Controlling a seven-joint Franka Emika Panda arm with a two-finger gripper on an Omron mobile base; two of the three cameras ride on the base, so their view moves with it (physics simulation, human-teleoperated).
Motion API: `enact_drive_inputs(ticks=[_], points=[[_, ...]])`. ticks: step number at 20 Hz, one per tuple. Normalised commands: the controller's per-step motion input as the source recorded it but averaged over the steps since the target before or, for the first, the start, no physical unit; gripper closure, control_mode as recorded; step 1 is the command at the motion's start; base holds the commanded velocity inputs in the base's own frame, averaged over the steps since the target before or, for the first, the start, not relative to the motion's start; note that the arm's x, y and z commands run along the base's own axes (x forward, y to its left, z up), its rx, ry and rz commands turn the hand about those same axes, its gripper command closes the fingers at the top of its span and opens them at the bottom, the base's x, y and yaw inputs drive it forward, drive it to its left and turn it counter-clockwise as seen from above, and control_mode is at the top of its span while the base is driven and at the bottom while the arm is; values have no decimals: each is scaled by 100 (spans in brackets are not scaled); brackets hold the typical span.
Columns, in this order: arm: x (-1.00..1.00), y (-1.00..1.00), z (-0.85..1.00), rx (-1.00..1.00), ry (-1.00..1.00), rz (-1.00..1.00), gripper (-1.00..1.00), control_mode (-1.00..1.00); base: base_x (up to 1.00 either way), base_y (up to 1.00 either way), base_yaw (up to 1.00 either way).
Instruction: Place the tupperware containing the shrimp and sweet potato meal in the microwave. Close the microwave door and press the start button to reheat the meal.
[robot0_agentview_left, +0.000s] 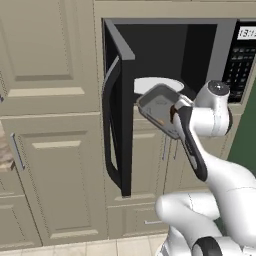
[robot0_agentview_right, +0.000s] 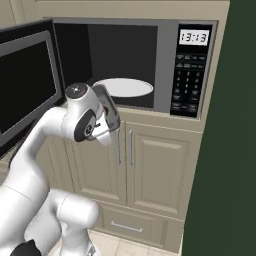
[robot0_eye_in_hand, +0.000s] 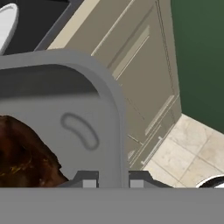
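Microwave (robot0_agentview_right: 165, 65): built into beige cabinets (robot0_agentview_left: 55, 165), cavity open, clock display (robot0_agentview_right: 193, 37) and keypad (robot0_agentview_right: 186, 82) on its right side.
Microwave door (robot0_agentview_left: 116, 107): swung wide to the microwave's left, curved black handle (robot0_agentview_left: 107, 105) facing out.
Turntable plate (robot0_agentview_right: 123, 87): white, round, on the microwave floor, bare.
Tupperware (robot0_agentview_left: 161, 107): grey, shallow, tilted, held in the air just in front of the microwave's lower front edge, outside the cavity, near the plate.
Meal (robot0_eye_in_hand: 24, 155): brown lump lying inside the tupperware, at the side near the gripped rim; orange bit visible in the left base view.
Gripper (robot0_eye_in_hand: 113, 180): 2 fingertips clamped on the tupperware rim, 1 on either side of the wall.
Arm (robot0_agentview_right: 82, 117): white, wrist level with the microwave's bottom edge.
Floor (robot0_eye_in_hand: 192, 153): pale tiles below the cabinets under the microwave.
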Motion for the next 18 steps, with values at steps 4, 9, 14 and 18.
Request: enact_drive_inputs(ticks=[4,9,14,18], points=[[70,-7,36,2,0,0,100,-100,0,0,0],[62,-7,31,2,0,0,100,-100,0,0,0],[49,0,2,2,0,-2,100,-100,0,0,0],[60,0,0,6,0,-8,100,-100,0,0,0]])
